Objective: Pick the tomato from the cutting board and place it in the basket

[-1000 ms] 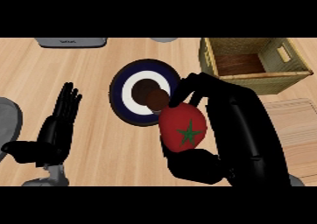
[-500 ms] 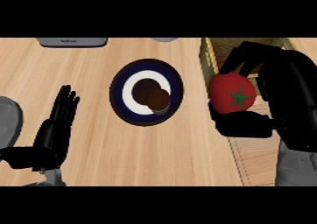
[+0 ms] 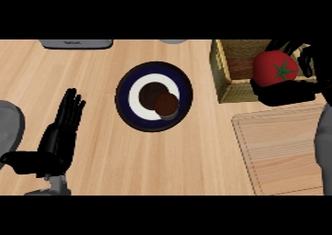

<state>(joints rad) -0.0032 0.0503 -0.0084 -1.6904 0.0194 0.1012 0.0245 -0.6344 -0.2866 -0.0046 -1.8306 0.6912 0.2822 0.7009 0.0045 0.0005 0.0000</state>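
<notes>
So the right hand (image 3: 294,87) was curled around the tomato (image 3: 275,69) right over the basket (image 3: 229,85), cutting board (image 3: 284,151) bare, left hand (image 3: 60,133) resting open on the table (image 3: 94,82), so I'd guess lowering and letting go was next.

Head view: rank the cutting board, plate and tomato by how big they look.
1. Cutting board, largest, though partly cut off by the right arm.
2. Plate.
3. Tomato, smallest; held up in the right hand, nearer the camera, so it looks bigger than it is.
</notes>
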